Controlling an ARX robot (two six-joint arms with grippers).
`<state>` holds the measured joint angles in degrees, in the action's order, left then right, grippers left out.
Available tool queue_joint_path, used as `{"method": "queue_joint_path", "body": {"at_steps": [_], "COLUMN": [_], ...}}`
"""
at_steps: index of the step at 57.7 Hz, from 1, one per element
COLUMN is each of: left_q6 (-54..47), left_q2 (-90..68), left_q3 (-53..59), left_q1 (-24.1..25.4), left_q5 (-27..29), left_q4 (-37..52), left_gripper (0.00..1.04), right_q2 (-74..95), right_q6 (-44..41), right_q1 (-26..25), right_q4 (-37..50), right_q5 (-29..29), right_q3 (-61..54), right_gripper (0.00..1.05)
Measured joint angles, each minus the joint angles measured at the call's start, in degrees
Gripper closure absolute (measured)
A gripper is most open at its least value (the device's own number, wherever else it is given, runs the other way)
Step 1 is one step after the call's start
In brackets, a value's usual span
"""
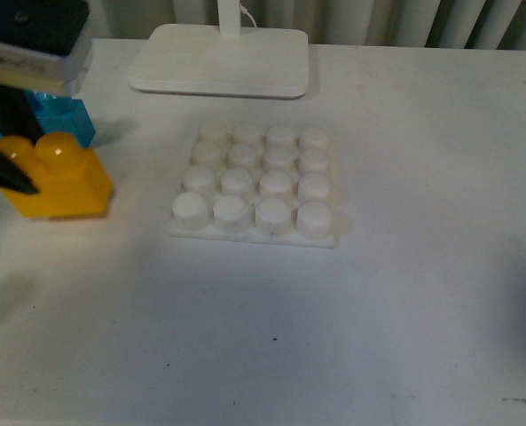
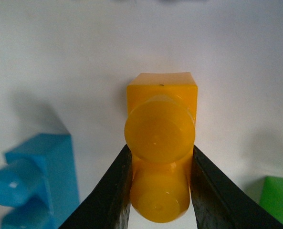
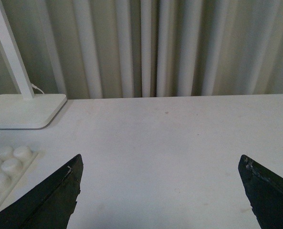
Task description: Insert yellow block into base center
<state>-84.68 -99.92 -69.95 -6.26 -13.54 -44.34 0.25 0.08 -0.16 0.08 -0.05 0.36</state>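
The yellow block, a chunky brick with two round studs, is at the left of the table, well left of the base. The base is a square white plate with a grid of round studs and nothing on it. My left gripper is shut on the yellow block. In the left wrist view its black fingers press both sides of the block. I cannot tell whether the block touches the table. My right gripper is open and empty, over bare table right of the base.
A blue brick lies just behind the yellow block; it also shows in the left wrist view. A green piece sits at that view's edge. A flat white lamp foot stands behind the base. Curtains hang behind the table.
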Motion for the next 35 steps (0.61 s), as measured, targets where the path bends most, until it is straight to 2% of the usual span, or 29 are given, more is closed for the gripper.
{"method": "queue_joint_path", "body": {"at_steps": [18,35], "left_q6": [5.0,9.9], "left_q2": [-1.4,-8.0], "left_q3": [-10.1,-16.5], "left_q1": [-9.4,-16.2], "left_q5": [-1.0,0.3], "left_q4": [0.1,1.6], "left_gripper": [0.75,0.75], "right_q2": [0.0,0.0], "right_q6": [0.0,0.0], "right_q1": [0.0,0.0], "right_q4": [0.0,0.0], "right_q5": [0.0,0.0], "right_q3": [0.0,0.0], "right_gripper": [0.09,0.09]}}
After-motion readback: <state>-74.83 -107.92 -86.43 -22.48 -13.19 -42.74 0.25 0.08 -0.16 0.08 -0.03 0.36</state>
